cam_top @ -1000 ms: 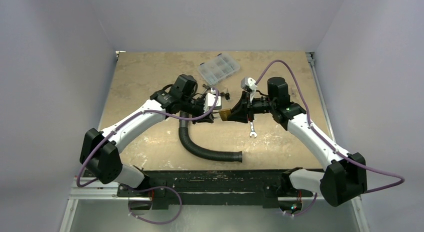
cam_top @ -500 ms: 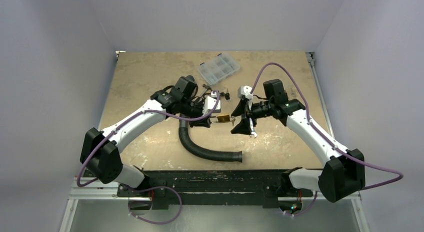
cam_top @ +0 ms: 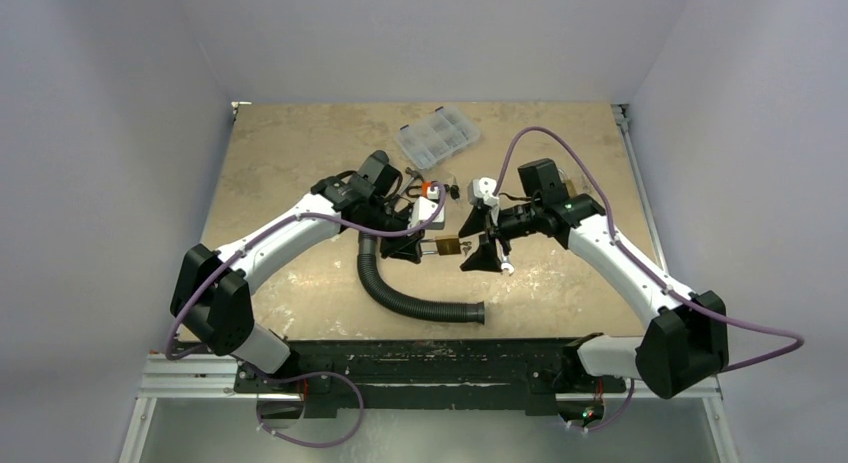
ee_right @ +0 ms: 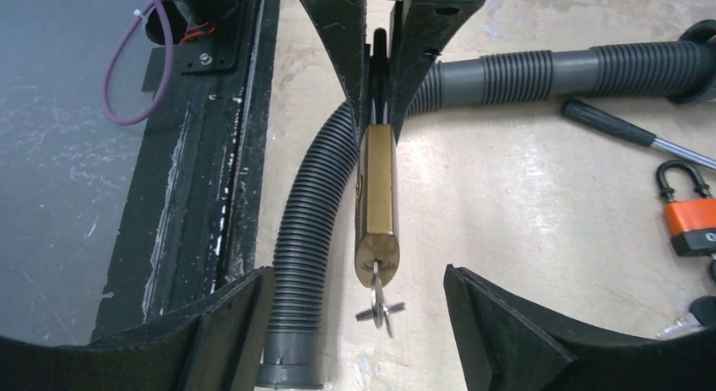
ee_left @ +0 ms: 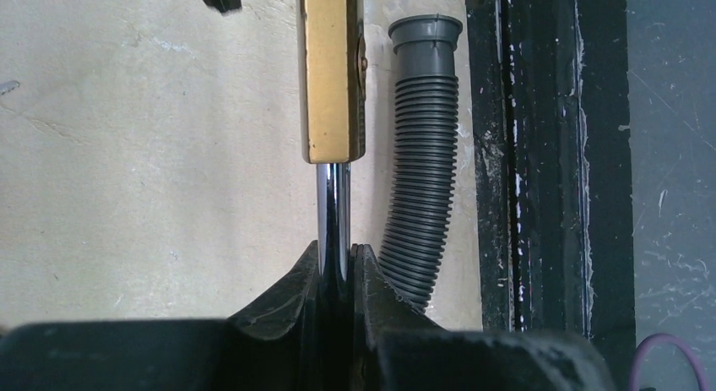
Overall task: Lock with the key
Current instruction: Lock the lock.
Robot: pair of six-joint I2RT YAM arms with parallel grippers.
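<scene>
A brass padlock (cam_top: 447,247) hangs level above the table between my two grippers. My left gripper (ee_left: 336,254) is shut on its steel shackle (ee_left: 334,209); the brass body (ee_left: 332,70) points away from it. In the right wrist view the padlock (ee_right: 377,184) faces me end-on, with the key (ee_right: 377,300) stuck in its keyhole and a second key dangling from the ring. My right gripper (ee_right: 359,277) is open, its fingers (ee_right: 494,311) wide on either side of the key and touching nothing.
A grey corrugated hose (cam_top: 400,293) curves on the table under the padlock. An orange padlock (ee_right: 688,229) and a hammer (ee_right: 625,129) lie behind. A clear compartment box (cam_top: 437,135) sits at the back. The black rail (cam_top: 430,358) runs along the near edge.
My right gripper has opened and let go at the padlock's key end. Both arms have shifted toward the near edge, and the padlock came with the left gripper.
</scene>
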